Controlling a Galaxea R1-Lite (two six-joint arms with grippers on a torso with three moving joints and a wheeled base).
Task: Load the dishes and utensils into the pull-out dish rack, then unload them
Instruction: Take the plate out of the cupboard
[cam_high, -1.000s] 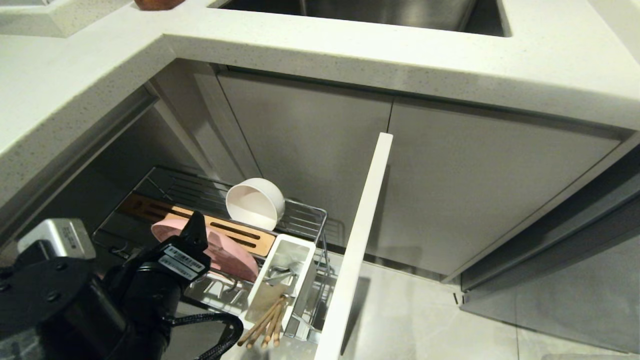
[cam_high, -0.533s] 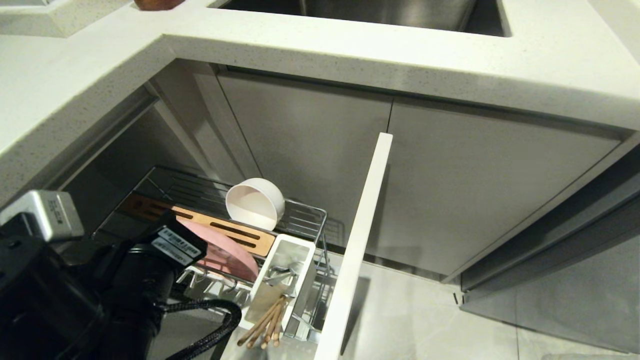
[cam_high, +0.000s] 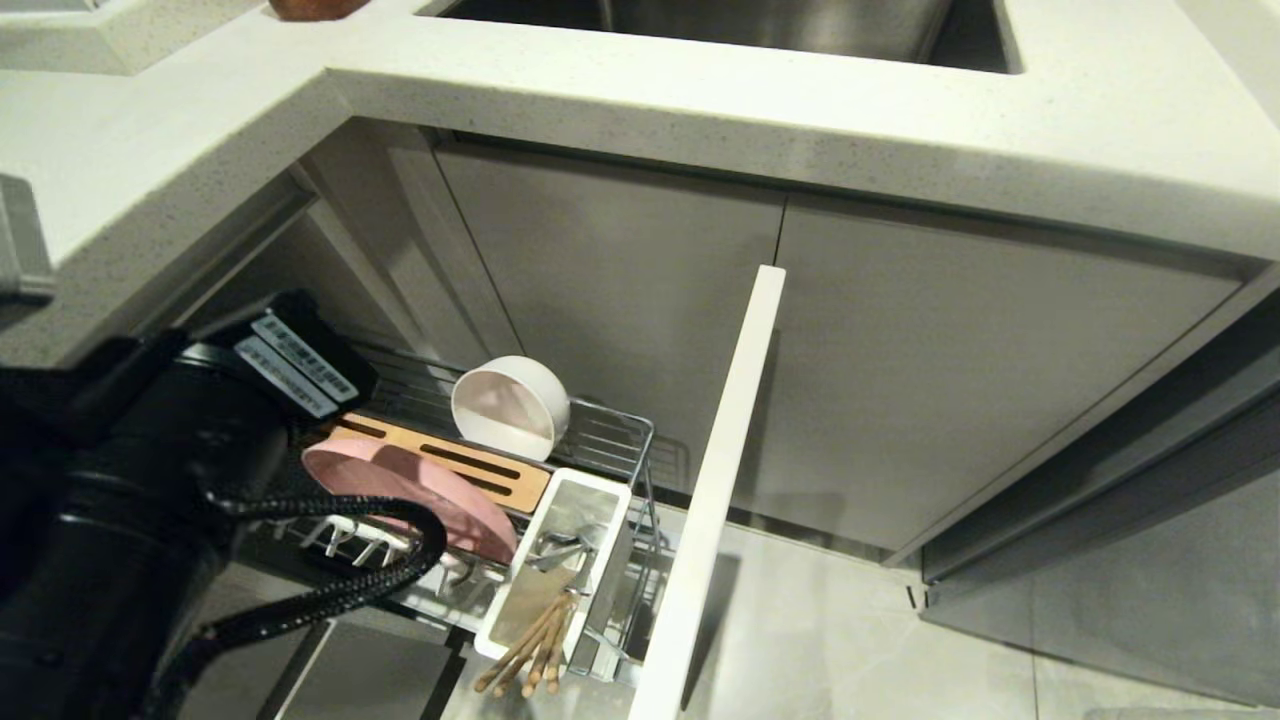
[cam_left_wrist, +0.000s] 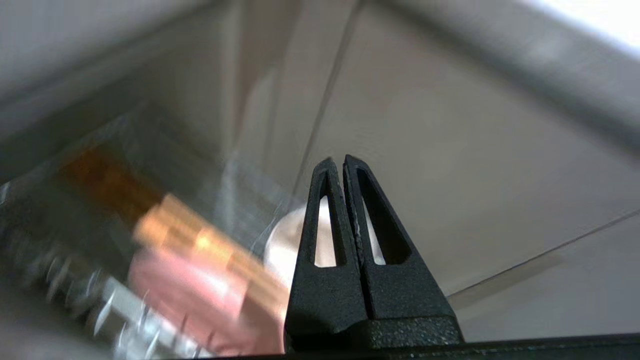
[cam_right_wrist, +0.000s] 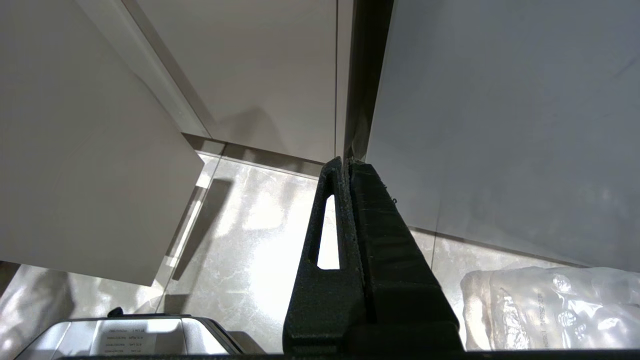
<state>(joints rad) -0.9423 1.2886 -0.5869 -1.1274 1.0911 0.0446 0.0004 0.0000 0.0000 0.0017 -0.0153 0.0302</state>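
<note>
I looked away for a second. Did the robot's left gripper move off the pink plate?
Yes. The left gripper, now shut and empty, has lifted up and back from the pink plate, toward the countertop. The plate stays in the rack.

Definitely a home kitchen. Speckled white countertop (cam_high: 700, 90) wrapped around a steel sink (cam_high: 760, 25), flat grey cabinet doors (cam_high: 960, 370) below, glossy tiled floor (cam_high: 850, 640). Pull-out dish rack (cam_high: 610, 440) stood open, loaded with a bowl (cam_high: 510, 405), pink plate (cam_high: 420, 485) and chopsticks (cam_high: 530, 640).
</note>
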